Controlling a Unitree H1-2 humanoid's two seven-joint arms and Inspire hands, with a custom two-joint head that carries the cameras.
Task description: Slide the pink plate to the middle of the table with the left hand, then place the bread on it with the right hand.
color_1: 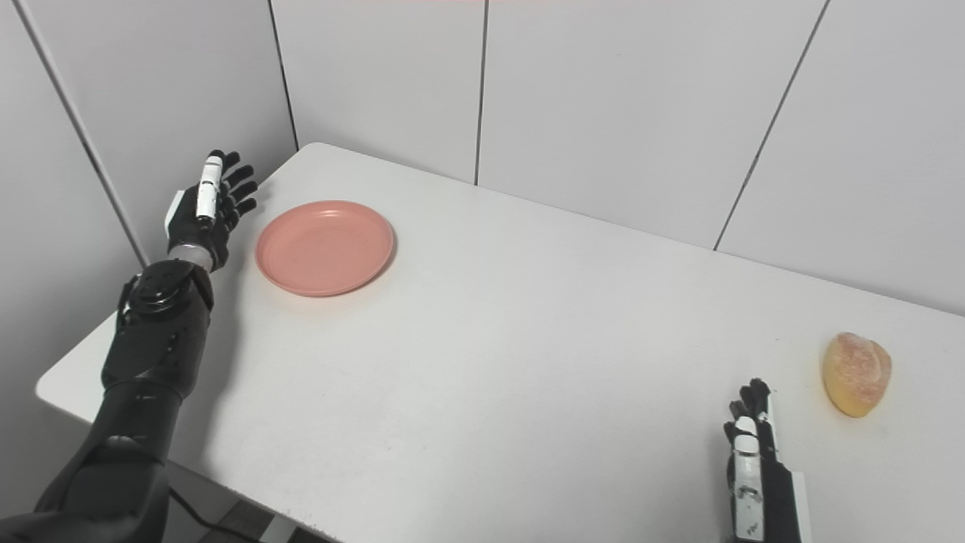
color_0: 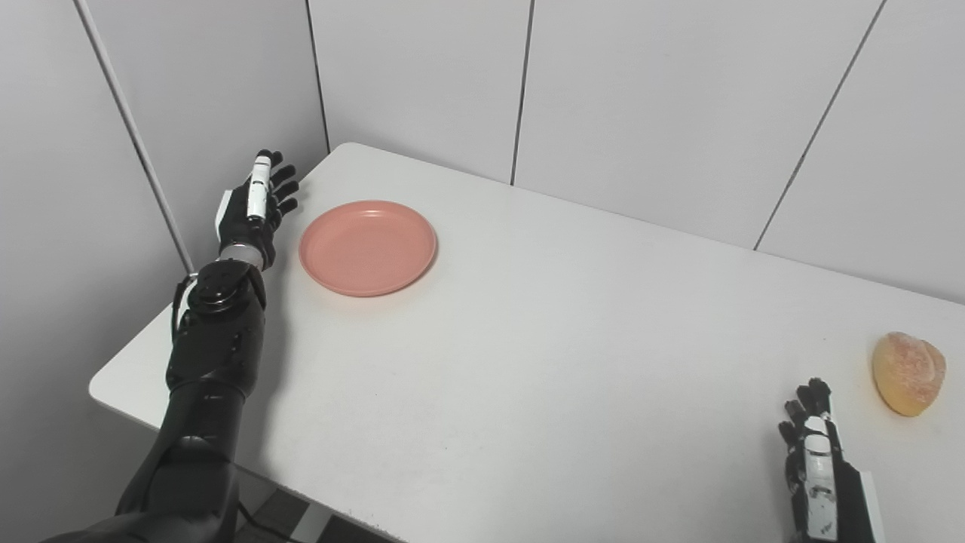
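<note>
Currently the pink plate (color_0: 368, 246) lies flat and right side up on the white surface (color_0: 543, 339), toward its far left corner and well away from the middle; nothing is on it. Left hand (color_0: 255, 207) is raised at the left edge of the surface, just beside the plate's left rim but apart from it, no contact visible. Its fingers (color_0: 283, 185) are spread and extended, pointing away from the robot, palm turned toward the plate; it holds nothing. Left forearm comes in from the bottom left corner and runs along the surface's left edge, casting a soft shadow on the white top beside it. Bread (color_0: 908, 373), a rounded golden-brown roll with a pale dusted crust, sits on the surface near the right edge, well apart from the plate. Right hand (color_1: 754, 460) is low at the bottom right, near the bread and to its left, not touching it; fingers point away from the robot and lie fairly straight and close together, holding nothing. Its lower part is cut off by the picture edge. Middle of the surface between plate and bread is bare white. Grey wall panels stand behind the surface on its far and left sides.
</note>
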